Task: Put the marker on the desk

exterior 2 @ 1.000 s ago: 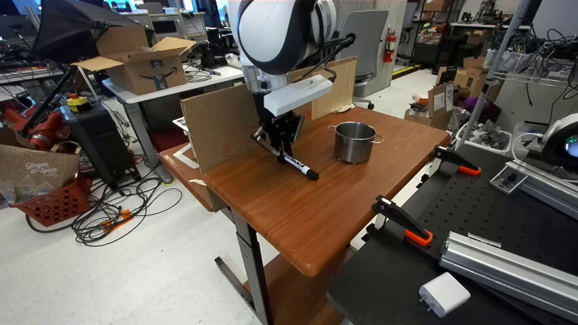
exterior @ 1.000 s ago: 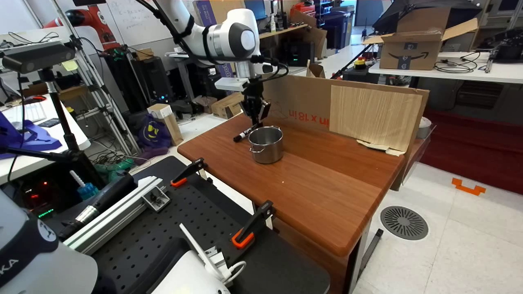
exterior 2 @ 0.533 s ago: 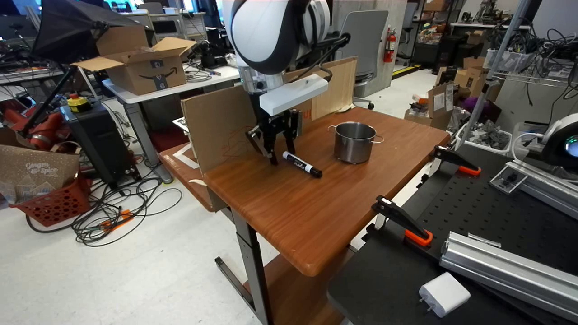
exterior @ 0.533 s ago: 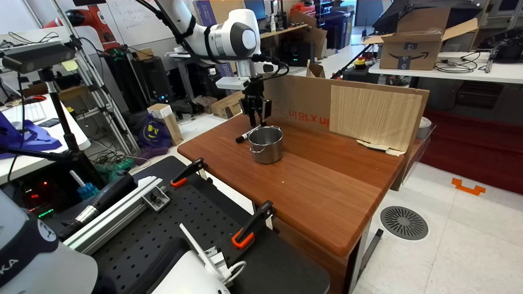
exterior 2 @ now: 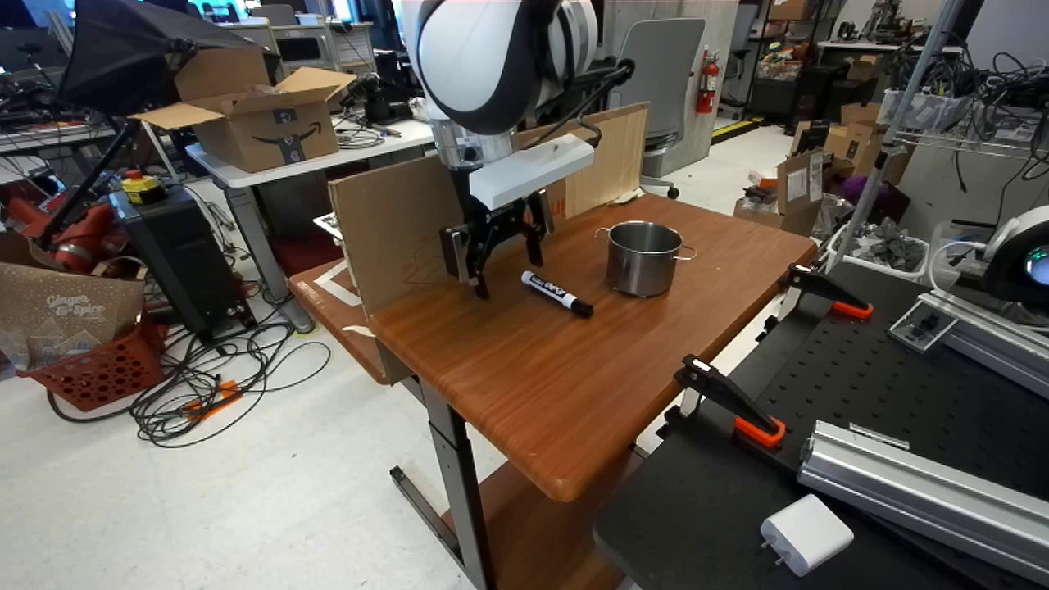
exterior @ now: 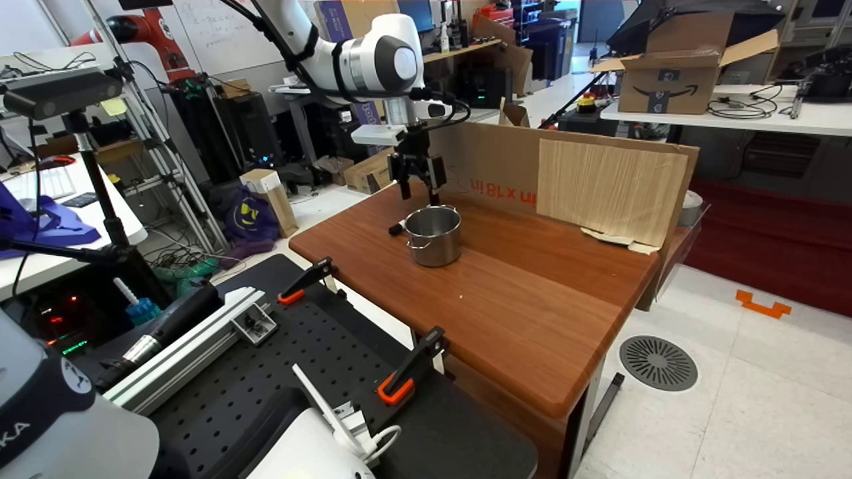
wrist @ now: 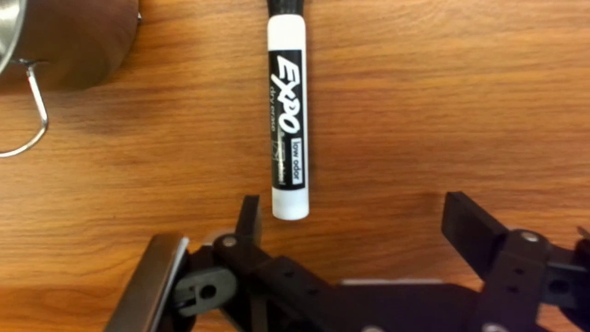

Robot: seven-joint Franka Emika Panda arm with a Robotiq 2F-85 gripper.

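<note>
The marker (exterior 2: 557,295), white with a black label and black cap, lies flat on the reddish-brown desk (exterior 2: 565,393). In the wrist view the marker (wrist: 289,115) points away from my gripper (wrist: 352,197), its white end near the left fingertip but touching neither finger. My gripper (exterior 2: 509,276) is spread wide open over the desk with nothing held, its fingertips close above the wood. From an exterior view only the black cap of the marker (exterior: 397,229) shows clearly; the metal pot hides most of the rest.
A small steel pot (exterior 2: 643,266) with wire handles stands on the desk close to the marker. Behind the gripper, a cardboard sheet (exterior: 492,159) rises along the desk's edge. Black clamps (exterior 2: 729,393) sit where the perforated bench meets the desk.
The gripper was shut on the marker's white end a second ago. Its jaws have since parted and let go. The loose marker has shifted slightly toward the pot.
</note>
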